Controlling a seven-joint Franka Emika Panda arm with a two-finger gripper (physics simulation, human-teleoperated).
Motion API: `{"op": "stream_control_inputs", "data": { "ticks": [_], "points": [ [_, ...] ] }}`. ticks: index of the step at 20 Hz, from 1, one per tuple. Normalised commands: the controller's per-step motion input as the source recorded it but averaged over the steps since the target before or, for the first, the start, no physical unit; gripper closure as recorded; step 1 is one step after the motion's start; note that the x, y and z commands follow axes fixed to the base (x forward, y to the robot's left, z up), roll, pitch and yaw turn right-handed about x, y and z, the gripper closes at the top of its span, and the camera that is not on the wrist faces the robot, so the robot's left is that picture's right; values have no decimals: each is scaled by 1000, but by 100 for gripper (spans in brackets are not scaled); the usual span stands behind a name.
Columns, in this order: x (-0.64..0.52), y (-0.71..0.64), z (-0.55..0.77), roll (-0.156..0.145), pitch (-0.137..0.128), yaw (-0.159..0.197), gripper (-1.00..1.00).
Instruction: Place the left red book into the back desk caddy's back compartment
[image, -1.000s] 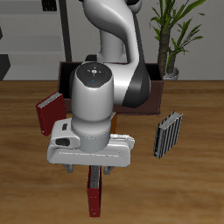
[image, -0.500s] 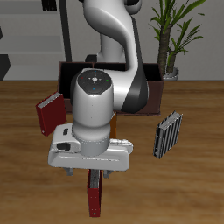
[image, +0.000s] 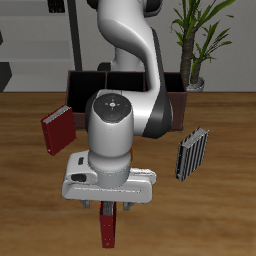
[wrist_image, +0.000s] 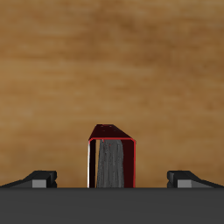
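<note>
The left red book (image: 108, 230) stands upright on its edge near the table's front edge. In the wrist view the left red book (wrist_image: 112, 162) shows its grey page block framed by bright red covers. My gripper (image: 108, 208) hangs directly above it, open, and in the wrist view the gripper (wrist_image: 112, 179) has one finger (wrist_image: 42, 178) on each side of the book, well apart from it. The back desk caddy (image: 78, 82), a dark reddish-brown box, sits at the table's back behind the arm. Its back compartment is only partly hidden by the arm.
A darker maroon-red book (image: 56, 129) stands tilted beside the arm. A grey striped book (image: 192, 153) leans on the other side. A potted plant (image: 197, 45) stands at the back, close to the caddy's end.
The arm has come down and a little toward the table's front edge, bringing the gripper lower over the standing red book. The book has not moved.
</note>
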Motion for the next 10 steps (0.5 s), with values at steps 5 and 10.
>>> {"op": "stream_control_inputs", "data": {
  "ticks": [5,10],
  "points": [
    [35,150,-186,21,25,-6,100],
    [7,17,-89,4,12,1,100]
  ]
}}
